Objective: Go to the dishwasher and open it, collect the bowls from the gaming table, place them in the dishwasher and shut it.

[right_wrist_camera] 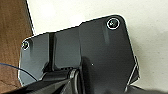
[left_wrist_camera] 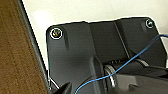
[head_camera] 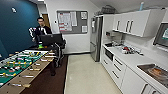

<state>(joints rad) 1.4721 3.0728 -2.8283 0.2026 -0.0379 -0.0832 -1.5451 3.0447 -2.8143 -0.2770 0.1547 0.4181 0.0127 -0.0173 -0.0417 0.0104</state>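
Robot stands in a kitchenette aisle, pale floor (head_camera: 85, 75) running up the middle of the frame. Gaming table (head_camera: 18, 66) fills the lower left: green pitch, rods, light wood side. No bowls can be made out on it; a green and orange object (head_camera: 40, 46) sits at its far end, too blurred to name. Dishwasher: cannot pick it out for certain among the white cabinet fronts (head_camera: 117, 71) at lower right; a dark built-in panel (head_camera: 109, 54) under the counter at right centre may be an appliance, unclear which.

Risks, as judgement: the aisle between the table's edge and the cabinet run is narrow, so a loose turn could clip the table corner or the drawer handles. Rod handles stick out from the table's side at lower left and could snag an arm. A person (head_camera: 41, 28) stands at upper left behind a dark screen (head_camera: 51, 39) on a cart at the table's far end, blocking approach there. Picking the wrong front as the dishwasher is likely given the similar panels.

Other things: steel fridge (head_camera: 96, 37) at centre, noticeboard (head_camera: 72, 22) on the back wall, cluttered counter (head_camera: 130, 58) and sink (head_camera: 156, 71) at right.

Both wrist views show dark robot plate over pale floor with brown flooring (left_wrist_camera: 17, 57) at one side. State of either pincer: cannot tell.
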